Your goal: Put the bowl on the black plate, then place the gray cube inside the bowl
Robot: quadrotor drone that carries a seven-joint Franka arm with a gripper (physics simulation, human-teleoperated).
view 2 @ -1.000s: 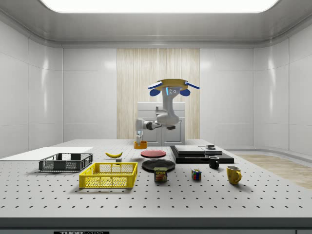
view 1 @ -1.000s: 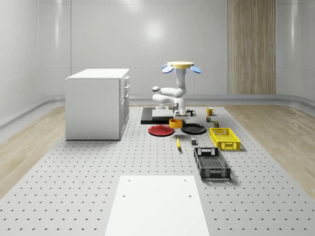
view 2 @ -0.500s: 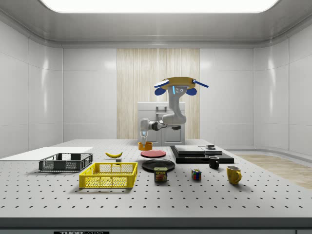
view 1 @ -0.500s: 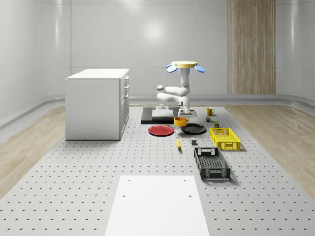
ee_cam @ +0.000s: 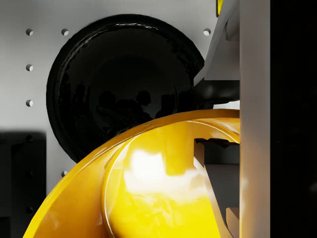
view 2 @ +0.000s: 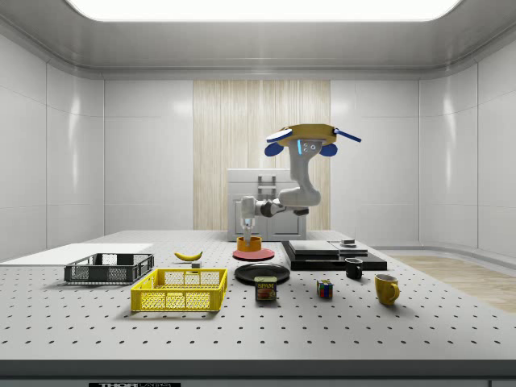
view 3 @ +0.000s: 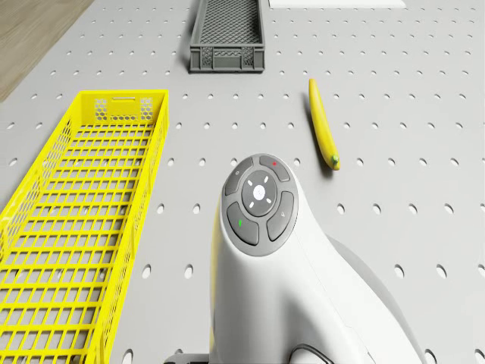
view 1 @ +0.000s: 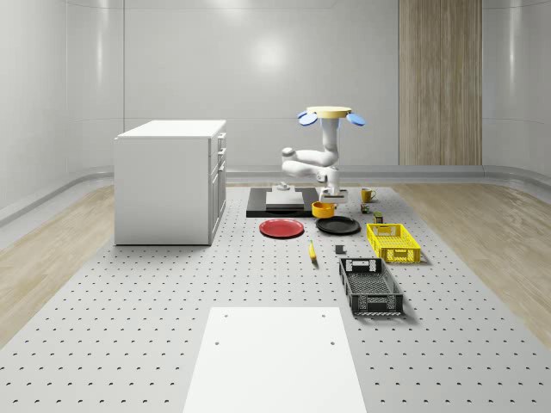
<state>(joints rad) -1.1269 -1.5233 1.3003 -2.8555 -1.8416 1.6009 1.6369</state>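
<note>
The drone (view 1: pixel 329 114) hovers over the far middle of the table, its arm reaching down. My gripper (view 1: pixel 328 200) is shut on the rim of the orange-yellow bowl (view 1: pixel 323 209), which hangs just above the table. The black plate (view 1: pixel 337 225) lies close beneath it, slightly to the whole-scene view's right. In the wrist view the bowl (ee_cam: pixel 148 188) overlaps the edge of the black plate (ee_cam: pixel 119 84), with one finger (ee_cam: pixel 255 99) outside the rim. In the side view the bowl (view 2: pixel 249 243) hangs over the red plate (view 2: pixel 254 254). The gray cube (view 1: pixel 339 249) sits on the table nearer the camera than the black plate.
A red plate (view 1: pixel 281 228) lies beside the black one. A banana (view 1: pixel 312 250), yellow basket (view 1: pixel 393 242) and black crate (view 1: pixel 369 286) lie nearer the front. A white cabinet (view 1: pixel 170 181) stands at the left; a black platform (view 1: pixel 275 202) and yellow mug (view 1: pixel 367 194) sit behind.
The drone, arm and held bowl have moved toward the whole-scene view's right, from beside the red plate to the black plate's edge. The grip is unchanged.
</note>
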